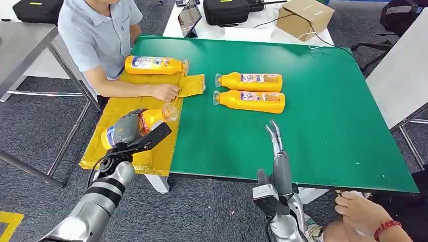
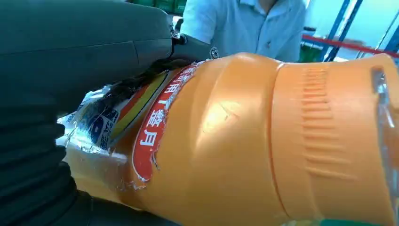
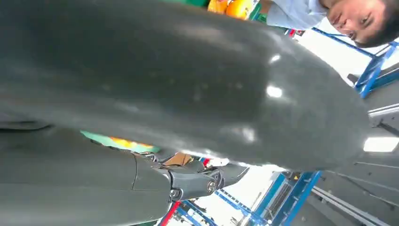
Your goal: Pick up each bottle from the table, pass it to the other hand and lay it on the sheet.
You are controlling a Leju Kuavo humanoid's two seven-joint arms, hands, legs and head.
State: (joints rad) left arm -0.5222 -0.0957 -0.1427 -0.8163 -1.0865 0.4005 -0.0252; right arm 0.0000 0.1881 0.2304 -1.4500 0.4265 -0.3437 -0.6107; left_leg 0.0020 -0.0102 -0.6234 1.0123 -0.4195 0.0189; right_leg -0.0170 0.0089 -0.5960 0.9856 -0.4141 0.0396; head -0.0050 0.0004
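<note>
Your left hand [image 1: 132,132] grips a bottle [image 1: 151,119] over the yellow sheet [image 1: 126,108]; your right hand [image 1: 275,146] hangs empty, fingers straight. Release too high and the bottle could roll off the sheet's edge.

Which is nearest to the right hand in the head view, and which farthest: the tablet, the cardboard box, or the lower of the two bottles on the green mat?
1. Lower bottle, on the mat just beyond the right hand.
2. Cardboard box, far side, to the right.
3. Tablet, far side, to the left.
The tablet is farther than the box.
</note>
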